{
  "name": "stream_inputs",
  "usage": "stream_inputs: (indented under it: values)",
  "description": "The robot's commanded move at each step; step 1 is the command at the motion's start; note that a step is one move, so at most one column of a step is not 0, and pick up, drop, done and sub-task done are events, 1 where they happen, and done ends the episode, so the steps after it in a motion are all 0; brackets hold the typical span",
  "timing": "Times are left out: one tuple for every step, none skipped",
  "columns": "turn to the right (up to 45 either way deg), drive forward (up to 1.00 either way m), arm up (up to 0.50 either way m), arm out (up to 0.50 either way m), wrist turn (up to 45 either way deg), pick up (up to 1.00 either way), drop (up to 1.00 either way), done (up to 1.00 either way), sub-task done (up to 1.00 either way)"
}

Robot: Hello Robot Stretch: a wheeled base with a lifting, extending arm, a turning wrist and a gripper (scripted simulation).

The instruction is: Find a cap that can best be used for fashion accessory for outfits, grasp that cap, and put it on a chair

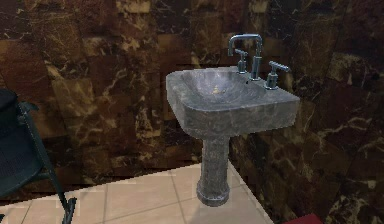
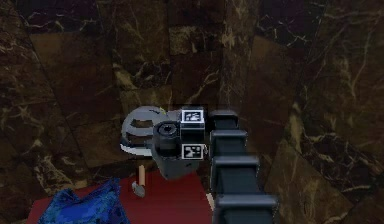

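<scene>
In the arm side view the dark arm rises from the bottom edge, with two white marker squares at its far end. Left of them is my gripper. A grey rounded cap with a pale brim hangs at the gripper's far end, clear of every surface, so the gripper holds it. Behind it is dark marble wall. A dark blue chair with black legs stands at the forward view's left edge.
A grey stone pedestal sink with a metal faucet stands ahead on pale floor tiles. Dark brown marble walls close in all around. Below the gripper lie a red surface, crumpled blue cloth and a short wooden handle.
</scene>
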Motion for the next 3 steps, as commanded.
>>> stream_inputs:
  values:
    - [0.0, 0.0, 0.04, 0.0, 0.0, 0.0, 0.0, 0.0, 0.0]
    - [0.0, 0.0, 0.0, 0.0, -45.0, 0.0, 0.0, 0.0, 0.0]
    - [0.0, 0.0, 0.0, 0.0, -45.0, 0.0, 0.0, 0.0, 0.0]
